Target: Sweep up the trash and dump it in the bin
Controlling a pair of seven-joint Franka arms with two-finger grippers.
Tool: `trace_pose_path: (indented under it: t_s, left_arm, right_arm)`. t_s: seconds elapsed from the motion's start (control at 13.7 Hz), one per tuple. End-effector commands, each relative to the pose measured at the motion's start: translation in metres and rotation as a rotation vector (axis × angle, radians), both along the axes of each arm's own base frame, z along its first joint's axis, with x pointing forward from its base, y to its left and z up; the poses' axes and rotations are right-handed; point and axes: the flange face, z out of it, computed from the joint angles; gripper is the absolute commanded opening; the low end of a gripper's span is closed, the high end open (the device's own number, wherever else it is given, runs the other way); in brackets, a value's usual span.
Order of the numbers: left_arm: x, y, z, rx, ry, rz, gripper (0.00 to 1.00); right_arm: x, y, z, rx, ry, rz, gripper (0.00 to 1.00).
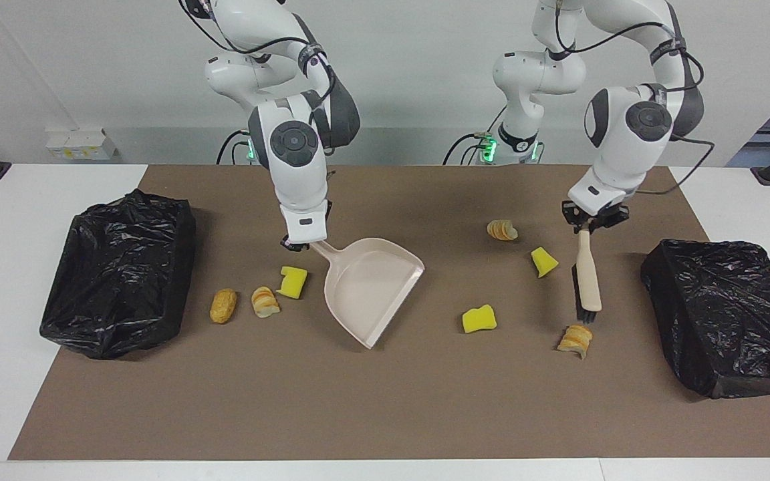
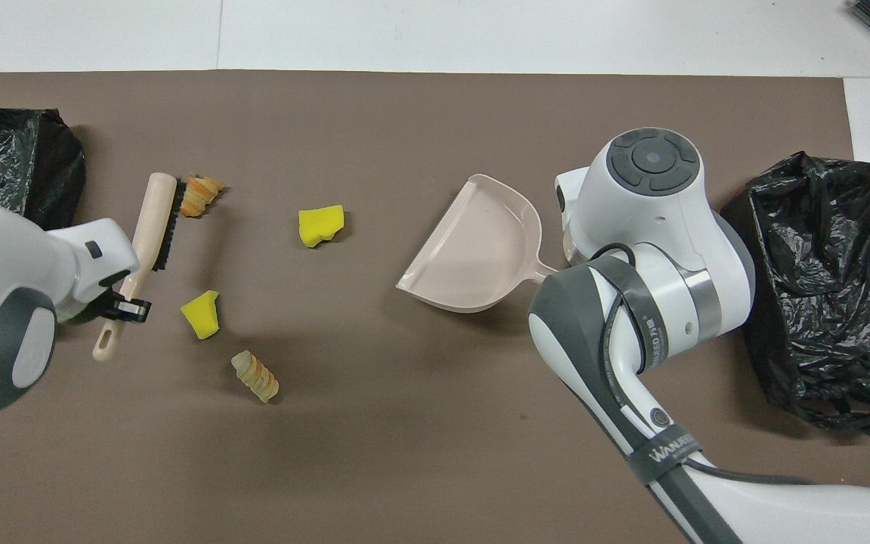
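Now left gripper grips brush — right gripper grips dustpan.

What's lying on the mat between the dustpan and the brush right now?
Between the dustpan and the brush lie two yellow wedges and a ridged curl, clear in both views.

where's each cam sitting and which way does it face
Facing view: high across the table, looking at both arms, whole from base to gripper; right gripper holds the beige plastic dustpan, left gripper the wooden-handled brush.
Overhead view: above the robots' end, looking steeply down; only forearms and wrists show.
Shared: dustpan, brush.
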Motion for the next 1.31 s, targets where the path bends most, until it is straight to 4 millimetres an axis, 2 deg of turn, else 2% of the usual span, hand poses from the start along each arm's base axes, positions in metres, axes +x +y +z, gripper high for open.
trace_pose_path:
  t_s: [0.0,0.07,0.22,0.44,0.58,0.73,0.8,0.95,1.09,1.24]
  left_arm:
    - [0.036,0.022,-0.019,0.026,-0.023,-0.091,0.00]
    - [0.044,0.027,-0.021,0.046,-0.011,-0.143,0.00]
    - [0.038,0.032,-0.028,0.078,0.036,-0.232,0.00]
    - [0.013,0.036,-0.038,0.069,0.170,-0.296,0.00]
    - [-0.009,0.026,-0.032,0.065,0.239,-0.304,0.00]
    - [-0.031,0.000,-0.021,0.068,0.314,-0.331,0.00]
    - [-0.045,-0.017,-0.020,0.072,0.372,-0.347,0.00]
    - [-0.072,-0.039,-0.016,0.084,0.415,-0.332,0.00]
    - [-0.105,-0.076,-0.018,0.110,0.411,-0.295,0.00]
    - [-0.120,-0.116,-0.019,0.137,0.388,-0.241,0.00]
  right_arm:
    - [-0.005,-0.004,-0.006,-0.028,-0.031,0.158,0.00]
    - [-0.003,-0.003,-0.011,-0.035,-0.031,0.206,0.00]
    - [0.001,-0.002,-0.011,-0.033,-0.030,0.341,0.00]
    - [-0.001,0.002,-0.011,-0.028,-0.020,0.374,0.00]
    - [-0.001,0.003,-0.011,-0.029,-0.019,0.372,0.00]
    - [-0.002,0.002,-0.010,-0.030,-0.018,0.369,0.00]
    - [-0.003,0.003,-0.010,-0.029,-0.018,0.370,0.00]
    - [-0.004,0.003,-0.012,-0.028,-0.021,0.370,0.00]
    - [-0.005,0.002,-0.013,-0.027,-0.022,0.371,0.00]
    - [-0.006,0.002,-0.014,-0.028,-0.020,0.370,0.00]
